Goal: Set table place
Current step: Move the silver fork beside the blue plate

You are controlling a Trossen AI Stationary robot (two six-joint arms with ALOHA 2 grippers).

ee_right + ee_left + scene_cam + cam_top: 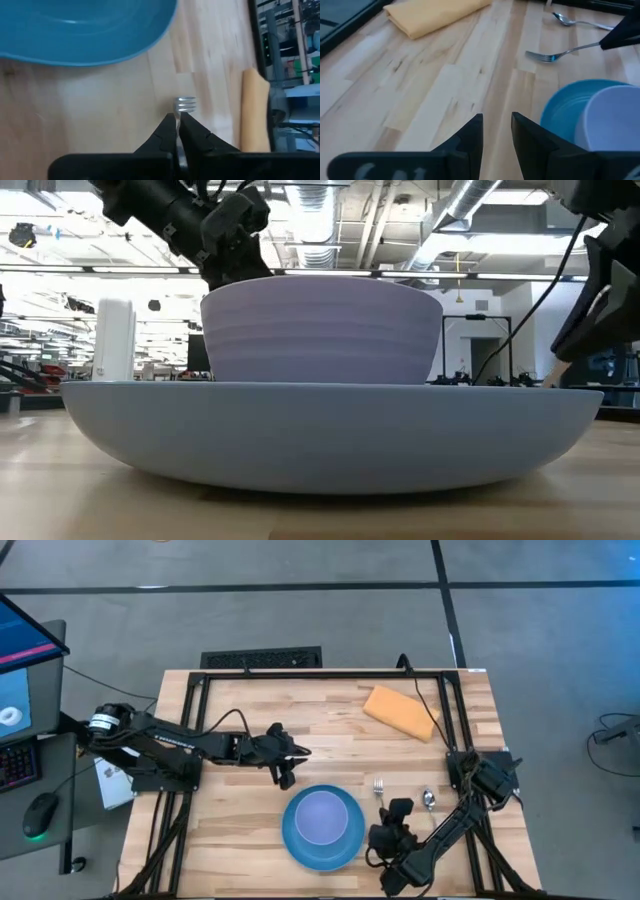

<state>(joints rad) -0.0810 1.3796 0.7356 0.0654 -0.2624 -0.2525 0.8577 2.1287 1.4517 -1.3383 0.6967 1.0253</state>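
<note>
A silver fork [379, 786] lies right of the blue plate [300, 840], its tines toward the far edge. A lavender bowl [322, 816] stands in the plate. My right gripper [388, 805] is at the fork's near end, shut on its handle. My left gripper [292, 758] hovers just beyond the plate's far left rim. Its fingers [476, 134] are a little apart with nothing between them. The fork also shows in the left wrist view [555, 54]. The pale wooden table [250, 710] carries all of these things. My right gripper pinches the fork's handle [177, 118] between its two fingers, well behind the tines [185, 104]. The fingers come from the table's near side and lie along the fork. The tines sit low over the wood; I cannot tell whether they touch it.
A silver spoon [428, 799] lies right of the fork. A folded orange-tan napkin [400, 712] lies at the far right. The black frame [300, 674] runs along the table's edges. Bare wood lies between the plate and the far edge.
</note>
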